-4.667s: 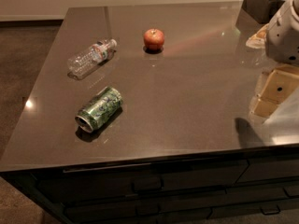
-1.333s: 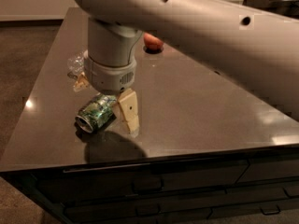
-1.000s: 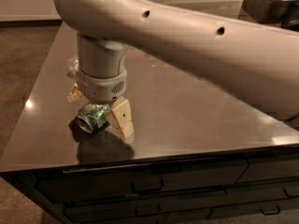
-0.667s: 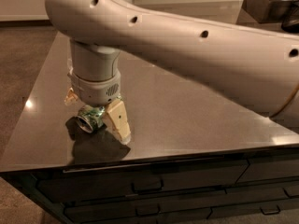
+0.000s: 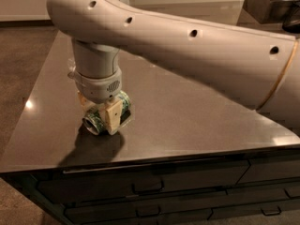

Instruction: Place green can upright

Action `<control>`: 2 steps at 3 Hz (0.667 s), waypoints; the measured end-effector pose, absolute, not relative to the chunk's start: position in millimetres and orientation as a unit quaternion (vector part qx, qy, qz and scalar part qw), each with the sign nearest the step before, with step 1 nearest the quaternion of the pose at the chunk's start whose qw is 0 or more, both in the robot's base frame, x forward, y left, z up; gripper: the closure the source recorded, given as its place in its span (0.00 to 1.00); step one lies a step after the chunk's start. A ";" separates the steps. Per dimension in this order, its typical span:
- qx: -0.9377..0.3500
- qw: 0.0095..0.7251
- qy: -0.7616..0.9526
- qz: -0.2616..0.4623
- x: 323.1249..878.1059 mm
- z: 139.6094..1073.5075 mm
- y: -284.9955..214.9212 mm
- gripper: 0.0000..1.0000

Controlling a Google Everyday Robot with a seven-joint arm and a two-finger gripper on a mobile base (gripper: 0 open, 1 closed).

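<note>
On the dark countertop, near its front-left corner, the can lies on its side, long axis across my gripper, which straddles it; whether I've clamped, I cannot tell.

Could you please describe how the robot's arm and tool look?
The arm is a thick, smooth off-white tube with small dark round holes and a thin gold band. The tool, down at the green can, is pale tan and blocky.

The end effector is low over the green can on the counter and hides the can's middle. The big arm runs off the right edge. A dark tub in the top corner is cut off.
</note>
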State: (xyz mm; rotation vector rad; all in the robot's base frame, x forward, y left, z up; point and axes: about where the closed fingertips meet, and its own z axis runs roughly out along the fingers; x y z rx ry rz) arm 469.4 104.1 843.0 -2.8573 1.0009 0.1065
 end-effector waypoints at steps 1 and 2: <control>-0.928 0.066 0.363 0.051 479.2 854.5 94.0 0.64; -0.906 0.090 0.408 0.070 494.7 883.1 85.2 0.88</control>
